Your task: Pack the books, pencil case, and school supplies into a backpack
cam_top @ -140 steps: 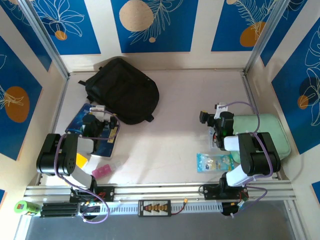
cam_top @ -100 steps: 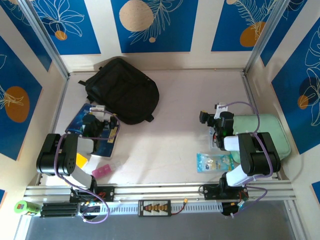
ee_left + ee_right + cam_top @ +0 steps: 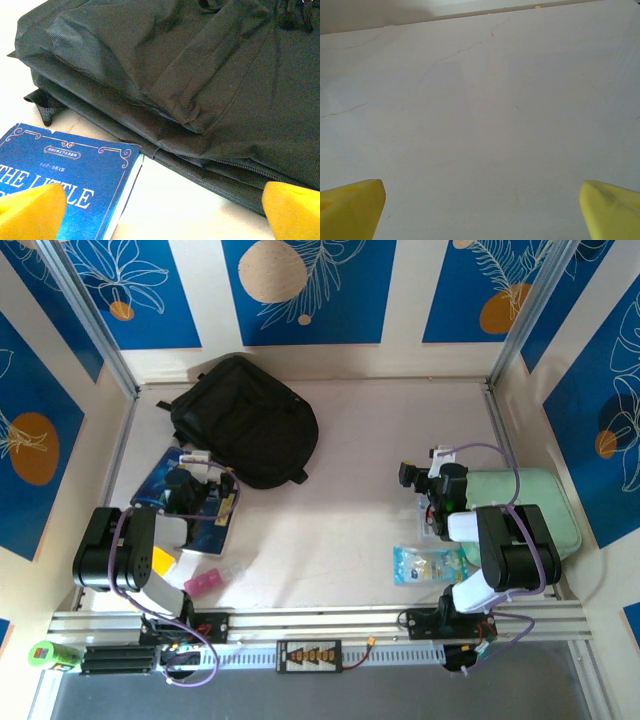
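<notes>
Backpack (image 3: 245,420): the black bag lies flat at the far left of the table (image 3: 380,430). No open mouth shows on it, so it looks shut, and nothing appears to be packed yet.
Task so far: by my reading it is barely begun. The bag has yet to be opened, and every item is still to go in.
Mint-green case (image 3: 540,502): well apart from the backpack, far off to its right and out on the table.
Blue book (image 3: 65,175): flat on the table just beside the backpack's near-left edge. One corner meets the fabric, with no bare table between.
Clear packet (image 3: 430,565): well to the right of the backpack and nearer the arm bases, unpacked.
Pink item (image 3: 203,583): on the near side of the backpack, past the book, unpacked.
Left gripper (image 3: 160,220): spread wide and holding nothing. It is low and aimed at the backpack's near edge, with one yellow fingertip over the book's cover; I cannot tell whether it touches.
Right gripper (image 3: 480,210): spread wide and empty over bare table, well right of the backpack and beside the mint-green case.
</notes>
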Action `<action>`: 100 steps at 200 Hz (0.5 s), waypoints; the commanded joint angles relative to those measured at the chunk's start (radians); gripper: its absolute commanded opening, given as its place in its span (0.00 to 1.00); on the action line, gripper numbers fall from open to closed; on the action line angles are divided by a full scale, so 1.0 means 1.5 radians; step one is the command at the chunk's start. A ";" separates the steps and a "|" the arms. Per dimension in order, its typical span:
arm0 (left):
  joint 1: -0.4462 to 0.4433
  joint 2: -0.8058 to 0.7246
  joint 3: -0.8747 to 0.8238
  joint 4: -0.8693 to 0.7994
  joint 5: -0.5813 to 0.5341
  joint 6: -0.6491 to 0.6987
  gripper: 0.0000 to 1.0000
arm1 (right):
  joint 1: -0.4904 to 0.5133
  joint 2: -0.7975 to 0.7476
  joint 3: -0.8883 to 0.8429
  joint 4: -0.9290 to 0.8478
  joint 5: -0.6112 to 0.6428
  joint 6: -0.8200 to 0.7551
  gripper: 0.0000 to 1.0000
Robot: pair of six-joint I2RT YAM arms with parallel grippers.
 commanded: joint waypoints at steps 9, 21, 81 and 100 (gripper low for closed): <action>-0.001 0.003 0.005 0.011 0.014 0.006 1.00 | -0.005 0.002 0.017 0.006 -0.011 -0.006 0.99; 0.000 0.003 0.007 0.010 0.014 0.006 1.00 | -0.007 0.002 0.017 0.005 -0.014 -0.006 0.99; 0.000 0.002 0.004 0.012 0.014 0.007 1.00 | -0.009 -0.001 0.015 0.007 -0.021 -0.005 0.99; 0.000 0.000 -0.003 0.024 0.013 0.006 1.00 | -0.005 -0.008 0.016 -0.001 -0.022 -0.010 0.99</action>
